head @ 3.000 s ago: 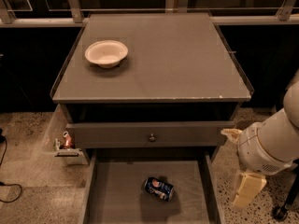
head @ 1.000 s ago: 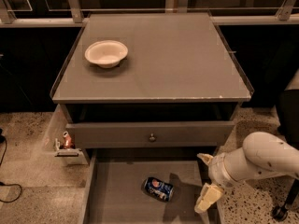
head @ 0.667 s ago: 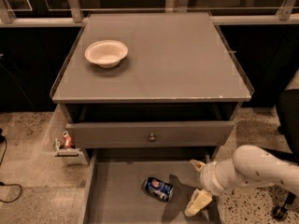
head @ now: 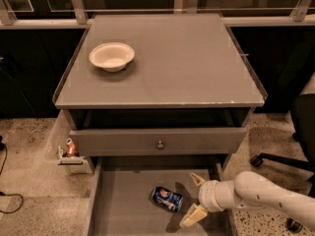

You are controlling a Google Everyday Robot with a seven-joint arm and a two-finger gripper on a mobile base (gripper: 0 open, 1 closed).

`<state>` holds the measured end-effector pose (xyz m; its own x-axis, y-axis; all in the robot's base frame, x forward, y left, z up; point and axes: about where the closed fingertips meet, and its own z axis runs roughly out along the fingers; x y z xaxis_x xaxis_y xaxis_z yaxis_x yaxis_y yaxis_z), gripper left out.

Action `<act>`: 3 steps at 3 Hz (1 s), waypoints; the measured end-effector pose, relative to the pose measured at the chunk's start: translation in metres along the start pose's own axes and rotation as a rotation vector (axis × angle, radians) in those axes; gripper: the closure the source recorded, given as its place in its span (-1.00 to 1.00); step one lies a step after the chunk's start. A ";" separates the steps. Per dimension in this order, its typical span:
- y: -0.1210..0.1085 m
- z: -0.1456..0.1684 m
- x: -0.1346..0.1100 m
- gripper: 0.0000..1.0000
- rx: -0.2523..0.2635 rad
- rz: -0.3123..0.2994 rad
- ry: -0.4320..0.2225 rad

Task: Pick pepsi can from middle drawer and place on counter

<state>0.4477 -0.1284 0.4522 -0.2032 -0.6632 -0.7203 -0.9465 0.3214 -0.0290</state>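
1. The pepsi can (head: 166, 198) lies on its side in the open middle drawer (head: 123, 205), lower centre.
2. The claw (head: 195, 197), spread wide, sits just right of it.
3. A white bowl (head: 111, 56) stands on the bench (head: 187, 58), upper left.

Arm (head: 268, 196) in from lower right, white forearm lying almost level, pointing left. Wrist (head: 215, 195) is chunky pale cuff, turned a bit downward. My gripper (head: 195, 198) sits low in view, just right of centre. Fingers (head: 197, 179) spread wide apart, one up top, other angled down-left, tan pads facing inward.
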 end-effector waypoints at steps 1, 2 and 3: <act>-0.006 0.027 0.007 -1.00 0.027 -0.009 -0.024; -0.011 0.051 0.016 -1.00 0.047 -0.016 -0.009; -0.015 0.068 0.021 -1.00 0.062 -0.017 0.005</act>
<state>0.4744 -0.1015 0.3905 -0.1884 -0.6727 -0.7155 -0.9326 0.3510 -0.0844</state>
